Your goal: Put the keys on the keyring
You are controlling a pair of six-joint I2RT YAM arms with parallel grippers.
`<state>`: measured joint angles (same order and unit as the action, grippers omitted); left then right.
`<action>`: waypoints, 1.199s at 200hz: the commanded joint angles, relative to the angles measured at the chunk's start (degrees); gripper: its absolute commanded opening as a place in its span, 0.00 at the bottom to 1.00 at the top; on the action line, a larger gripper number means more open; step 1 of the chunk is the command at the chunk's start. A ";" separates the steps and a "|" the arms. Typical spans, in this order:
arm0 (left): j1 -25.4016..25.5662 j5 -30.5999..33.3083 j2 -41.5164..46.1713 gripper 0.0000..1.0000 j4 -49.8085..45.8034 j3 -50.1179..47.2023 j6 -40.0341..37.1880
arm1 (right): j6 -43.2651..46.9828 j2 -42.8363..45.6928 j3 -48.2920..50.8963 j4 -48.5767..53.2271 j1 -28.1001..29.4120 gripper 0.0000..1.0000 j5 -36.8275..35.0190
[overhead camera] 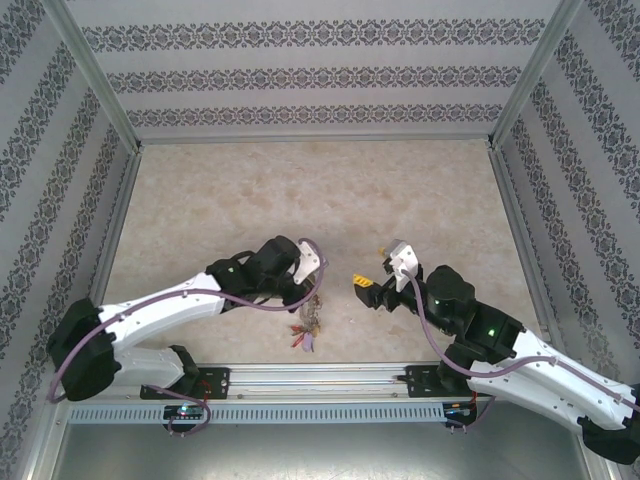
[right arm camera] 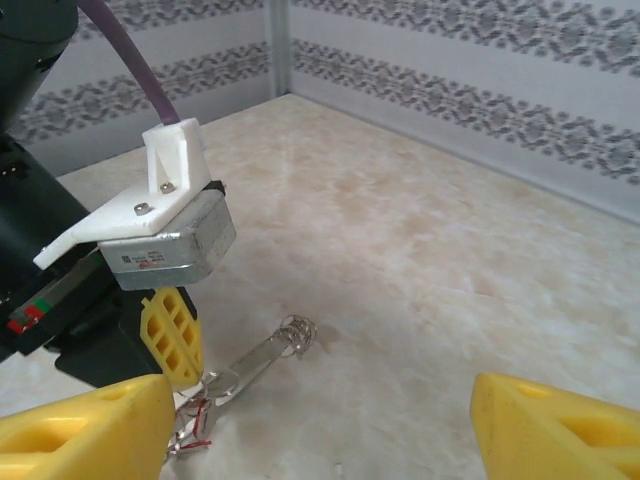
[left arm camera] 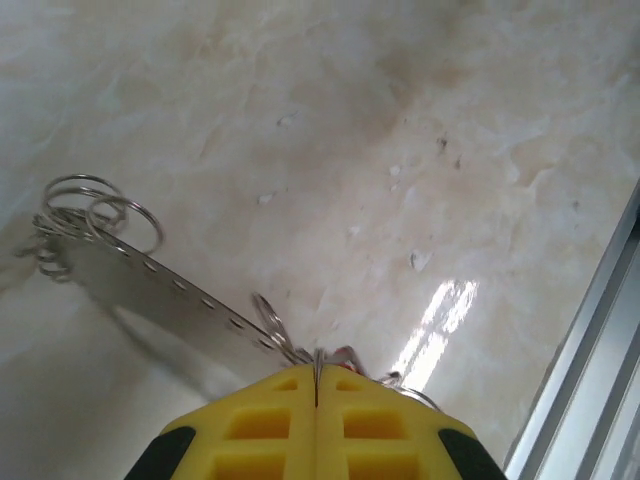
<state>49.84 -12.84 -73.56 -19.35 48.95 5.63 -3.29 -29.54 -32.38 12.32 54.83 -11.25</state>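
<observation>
Left gripper (left arm camera: pixel 316 390) pinching keyring (left arm camera: pixel 160 285) by one end, holding it low over table (left arm camera: pixel 400 120). Right gripper (right arm camera: pixel 320 430) standing spread wide, empty, close by. Risk: thin strip pivoting or slipping in that end-grip if nudged; rings (left arm camera: pixel 100 205) snagging.

Grey ring-edged keyring (left arm camera: pixel 170 290) with red-tagged keys (overhead camera: pixel 306 335)

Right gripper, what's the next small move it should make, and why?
Probably ease the right gripper forward and down toward the keyring. Its fingers stand wide open and empty, while the left gripper clamps one end of the keyring, leaving the ringed far end free.
</observation>
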 commanded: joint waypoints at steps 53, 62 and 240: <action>-2.32 -3.30 -12.85 0.00 9.52 5.82 1.75 | -1.20 4.23 3.78 -1.08 -3.28 0.82 -5.52; -2.33 -3.80 -14.13 0.00 9.99 6.14 1.82 | -1.49 4.30 4.06 -1.06 -3.83 0.82 -5.62; -3.61 -7.14 -26.09 0.17 20.24 5.73 6.54 | -8.04 3.23 5.92 -0.41 -19.53 0.85 7.35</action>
<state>47.11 -19.11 -100.03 -2.55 55.44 10.79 -9.34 -25.93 -27.35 12.19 36.80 -7.33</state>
